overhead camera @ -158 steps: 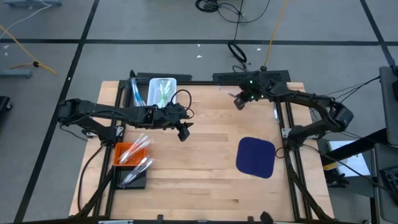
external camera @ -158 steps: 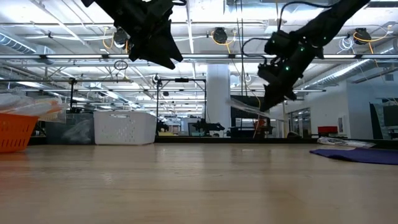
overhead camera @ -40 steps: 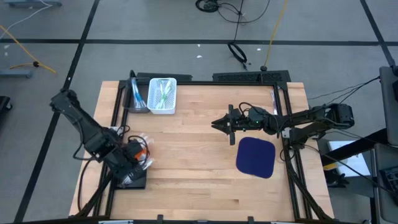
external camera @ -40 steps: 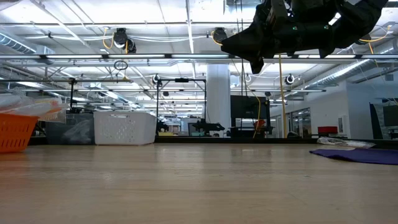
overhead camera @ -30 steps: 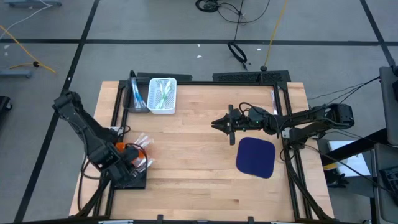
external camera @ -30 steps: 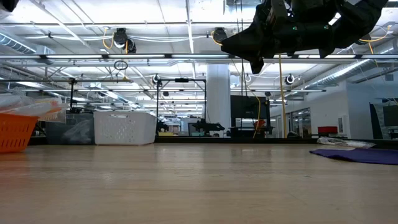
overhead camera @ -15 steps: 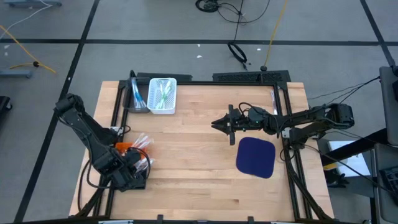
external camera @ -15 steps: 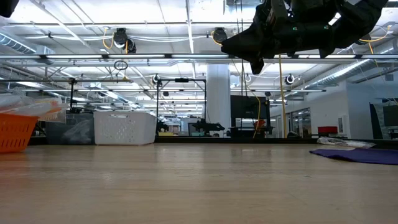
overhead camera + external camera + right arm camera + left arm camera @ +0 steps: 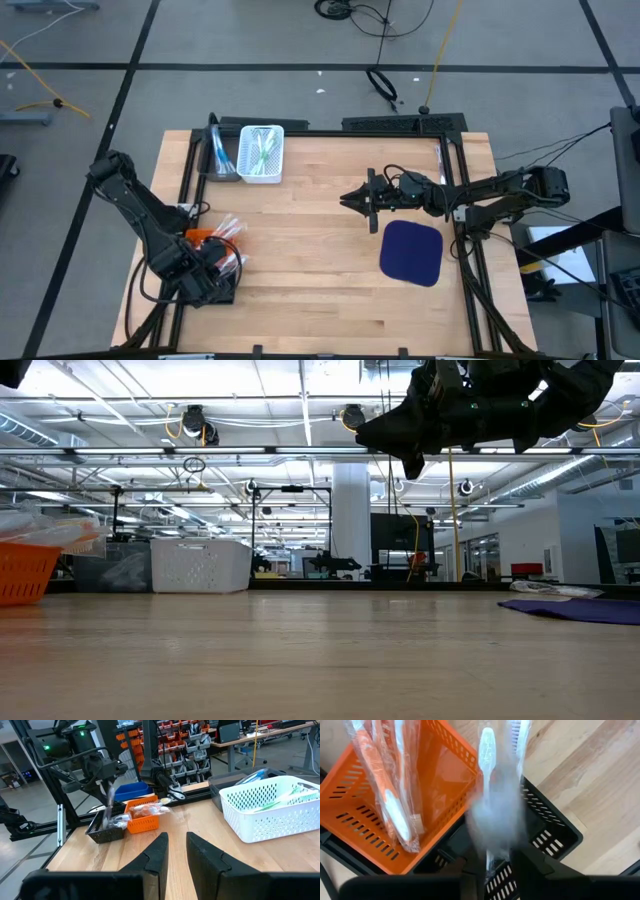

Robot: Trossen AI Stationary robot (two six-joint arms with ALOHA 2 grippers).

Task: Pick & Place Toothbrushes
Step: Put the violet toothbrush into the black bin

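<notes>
From our left wrist camera, closest in, we see the left gripper (image 9: 495, 865) hanging over the black basket (image 9: 555, 827), its two dark fingers (image 9: 527, 862) slightly apart with a wrapped white toothbrush (image 9: 487, 785) standing blurred in the gap; whether they pinch it or have let go we cannot tell. Just beside the black basket sits the orange basket (image 9: 440, 775), which holds more wrapped toothbrushes (image 9: 395, 805) leaning against its wall. In the high view both baskets lie at the table's left edge, toward the front, with the left gripper (image 9: 212, 272) above them. Farther across the wooden table (image 9: 320, 270), a dark blue mat (image 9: 412, 251) lies on the right side, and the right gripper (image 9: 352, 199) hovers above the boards near the table's middle, just beyond the mat; its wrist view shows its fingers (image 9: 157, 855) parallel with a narrow gap and nothing between them. At the far left corner stands the white basket (image 9: 261, 153), with green and pale toothbrushes (image 9: 262, 148) lying inside. Just beside it rests a small grey bin (image 9: 219, 155) with bluish items in it.
</notes>
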